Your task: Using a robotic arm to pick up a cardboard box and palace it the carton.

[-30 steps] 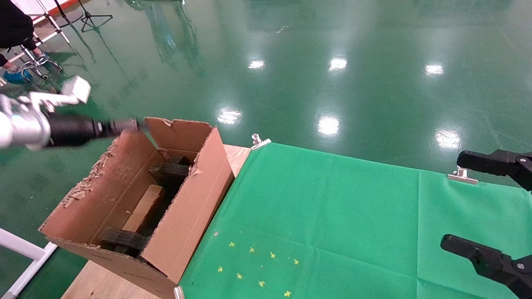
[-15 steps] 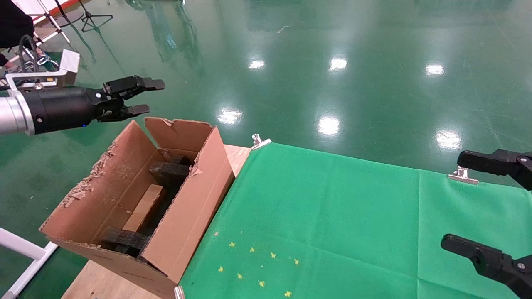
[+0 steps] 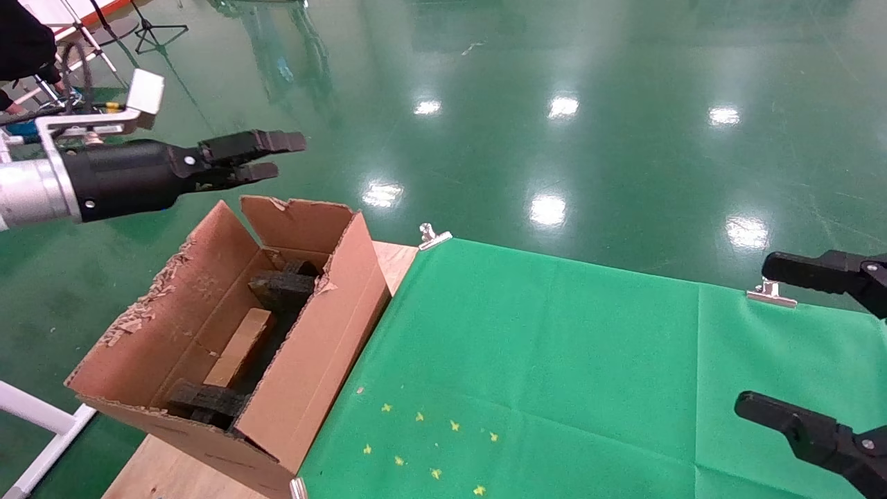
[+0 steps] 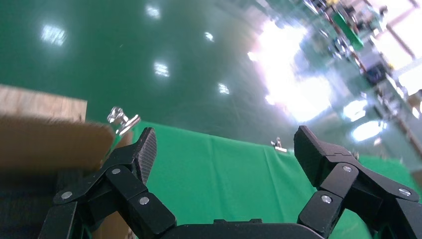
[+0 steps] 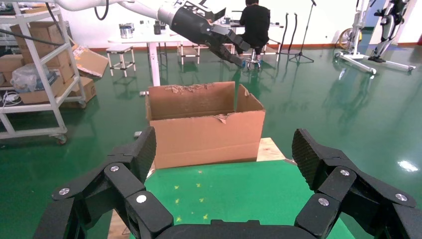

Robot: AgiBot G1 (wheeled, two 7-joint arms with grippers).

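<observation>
Cardboard box (image 3: 239,348) lies lengthwise inside carton (image 3: 315,353), along its long axis.

a robotics lab or test hall. a glossy green floor (image 3: 554,104) mirrors the ceiling lights. metal shelving (image 5: 30,74) holds cardboard boxes, a person (image 5: 255,25) sits at a white workbench (image 5: 144,37), and stands and tripods (image 5: 302,35) stand about. a green cloth (image 3: 554,360) is clipped over a wooden table (image 3: 395,260).

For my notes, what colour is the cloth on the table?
Green cloth, best seen in the head view.
</observation>
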